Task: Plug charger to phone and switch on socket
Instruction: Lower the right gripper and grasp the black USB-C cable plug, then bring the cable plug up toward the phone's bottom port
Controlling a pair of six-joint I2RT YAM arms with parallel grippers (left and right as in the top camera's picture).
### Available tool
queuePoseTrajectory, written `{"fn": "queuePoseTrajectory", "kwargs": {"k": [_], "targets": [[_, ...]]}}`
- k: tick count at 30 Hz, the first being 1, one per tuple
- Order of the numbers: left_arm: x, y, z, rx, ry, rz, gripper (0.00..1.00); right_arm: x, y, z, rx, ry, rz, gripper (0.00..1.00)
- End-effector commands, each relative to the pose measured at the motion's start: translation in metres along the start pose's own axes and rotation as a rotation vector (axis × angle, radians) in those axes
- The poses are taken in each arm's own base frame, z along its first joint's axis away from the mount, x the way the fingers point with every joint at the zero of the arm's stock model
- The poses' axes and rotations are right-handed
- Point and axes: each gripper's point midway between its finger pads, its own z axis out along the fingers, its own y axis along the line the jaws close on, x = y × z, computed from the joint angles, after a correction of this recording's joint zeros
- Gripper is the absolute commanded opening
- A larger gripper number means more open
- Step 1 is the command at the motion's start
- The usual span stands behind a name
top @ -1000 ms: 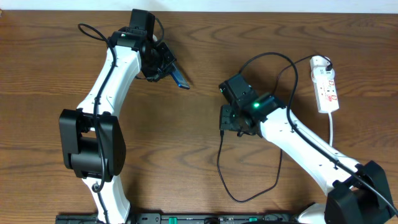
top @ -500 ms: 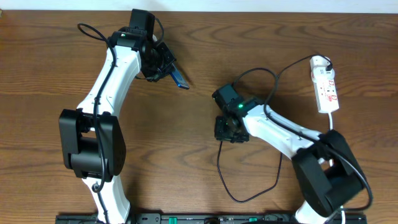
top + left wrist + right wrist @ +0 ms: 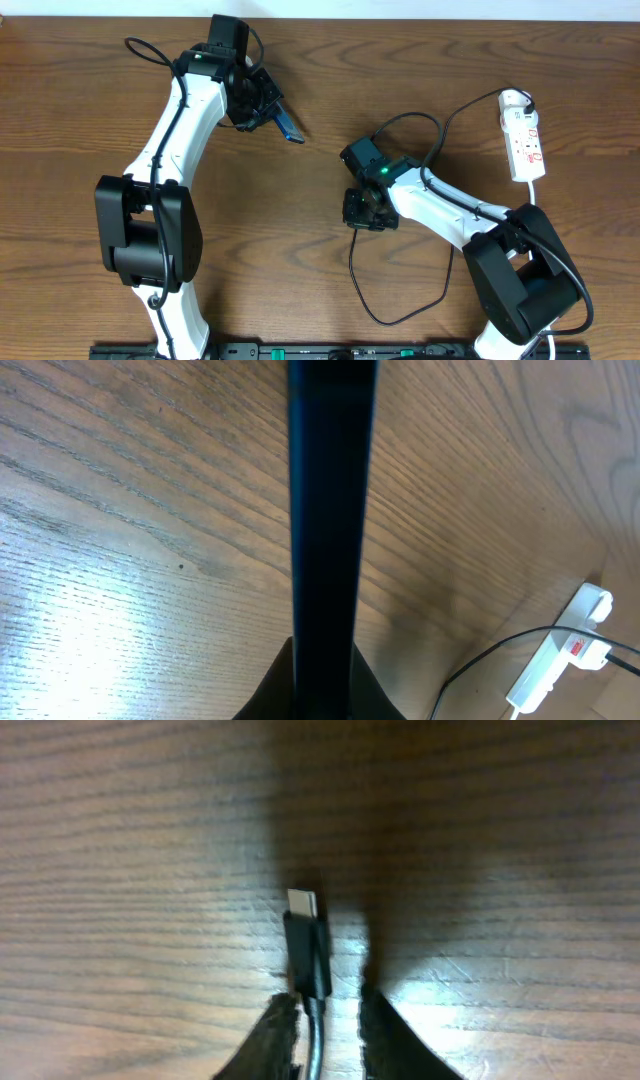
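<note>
My left gripper [image 3: 262, 106] is shut on the phone [image 3: 289, 127] and holds it on edge above the table at the back left. In the left wrist view the phone [image 3: 330, 510] is a dark upright bar between the jaws. The charger cable [image 3: 352, 270] loops across the table. Its black plug tip [image 3: 306, 948] lies on the wood between my right gripper's fingers [image 3: 276, 1032]. My right gripper [image 3: 362, 212] is open around the cable just behind the plug, with a small gap on the right side. The white socket [image 3: 524, 138] lies at the far right.
The socket's white cord [image 3: 533, 205] runs toward the front right. The socket also shows in the left wrist view [image 3: 558, 660]. The cable's loop [image 3: 400, 318] lies near the front edge between the arm bases.
My right gripper moved left and toward the front, down over the plug end; its arm folded in. The left arm and phone have not moved.
</note>
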Motion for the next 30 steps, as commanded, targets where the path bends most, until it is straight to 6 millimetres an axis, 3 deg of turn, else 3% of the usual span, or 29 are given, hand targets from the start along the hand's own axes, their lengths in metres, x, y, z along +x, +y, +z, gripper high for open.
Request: {"fn": "queuePoseTrajectory", "kwargs": {"k": [1,7,13,30], "targets": [[-0.0016,-0.0067,-0.0138,0.020,-0.025,0.027,0.07,0.0033,-0.0013,0.0046,0.004,0.014,0.004,0.16],[-0.0016,-0.0067,-0.0138,0.020,-0.025,0.027,0.07,0.0030,-0.0012,0.0045,0.003,0.013,0.005,0.15],[-0.0016,-0.0067,-0.0138,0.020,-0.025,0.027,0.07,0.0043,-0.0015,0.0046,0.006,0.017,0.004,0.22],[-0.0016,-0.0066,-0.0138,0.020,-0.025,0.027,0.07,0.0050,-0.0009,0.0053,0.018,0.007,-0.007,0.12]]}}
